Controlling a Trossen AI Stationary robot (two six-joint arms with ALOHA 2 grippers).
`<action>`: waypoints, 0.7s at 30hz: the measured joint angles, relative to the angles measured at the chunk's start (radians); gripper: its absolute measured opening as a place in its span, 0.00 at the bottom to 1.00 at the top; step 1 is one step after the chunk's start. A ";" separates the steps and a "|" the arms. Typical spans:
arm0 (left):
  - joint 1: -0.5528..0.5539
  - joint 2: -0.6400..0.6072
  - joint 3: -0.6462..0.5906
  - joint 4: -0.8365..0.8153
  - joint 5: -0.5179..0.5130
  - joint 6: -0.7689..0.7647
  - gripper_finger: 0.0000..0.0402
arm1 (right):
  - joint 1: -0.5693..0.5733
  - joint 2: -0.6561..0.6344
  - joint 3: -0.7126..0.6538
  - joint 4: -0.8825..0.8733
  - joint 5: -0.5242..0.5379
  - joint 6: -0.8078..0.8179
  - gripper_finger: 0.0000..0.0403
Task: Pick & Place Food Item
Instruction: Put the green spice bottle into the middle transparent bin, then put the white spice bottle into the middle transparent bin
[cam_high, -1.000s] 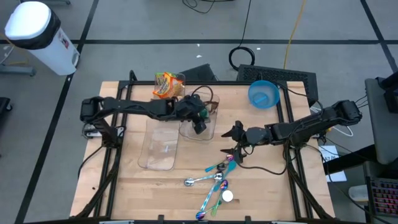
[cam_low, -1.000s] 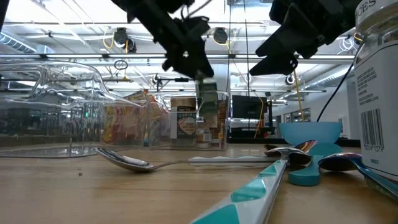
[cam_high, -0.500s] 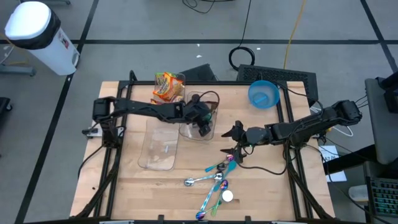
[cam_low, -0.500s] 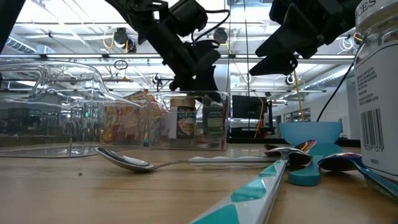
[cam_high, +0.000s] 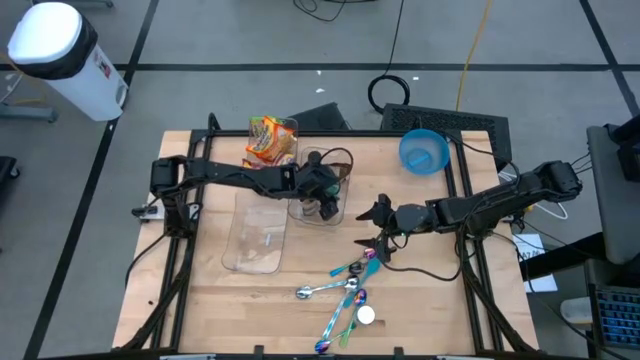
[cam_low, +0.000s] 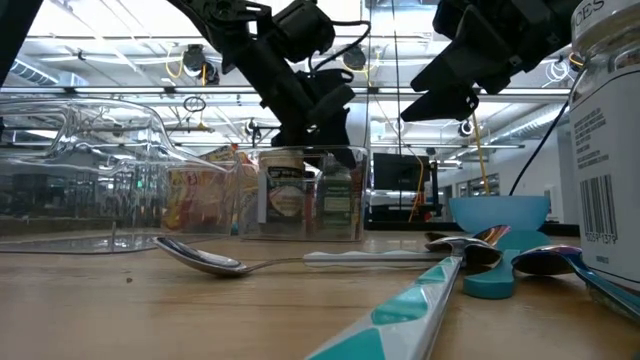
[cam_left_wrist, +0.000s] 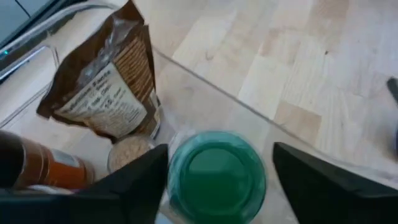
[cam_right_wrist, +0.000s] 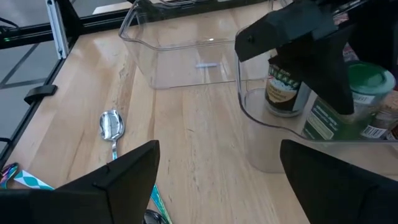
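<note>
- The left gripper (cam_high: 324, 200) sits in the middle of the overhead frame, reaching down into a clear bin (cam_high: 340, 212), its fingers spread either side of a green-lidded jar (cam_left_wrist: 216, 176) without pressing on it.
- That jar stands inside the bin, beside a brown pouch (cam_left_wrist: 106, 84) with a printed panel whose writing I cannot read.
- A second, empty clear bin (cam_high: 256, 233) lies just left of it; an orange snack bag (cam_high: 268, 138) stands above, near the table's upper edge.
- The right gripper (cam_high: 383, 228) hovers right of centre, fingers apart, holding nothing, above the spoons (cam_high: 345, 288).
- At the low view's right edge, a white jar (cam_low: 604, 150) shows a barcode and the letters "ES".
</note>
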 joint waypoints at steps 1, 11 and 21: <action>0.000 0.000 0.000 0.003 0.000 0.000 0.77 | 0.000 0.000 0.000 0.000 0.000 0.000 0.80; 0.000 -0.047 0.013 -0.025 0.001 0.011 0.97 | 0.000 0.000 0.000 -0.001 0.000 0.000 0.80; -0.069 -0.242 0.024 -0.061 0.048 -0.021 0.98 | 0.005 0.000 0.000 -0.006 -0.002 0.003 0.80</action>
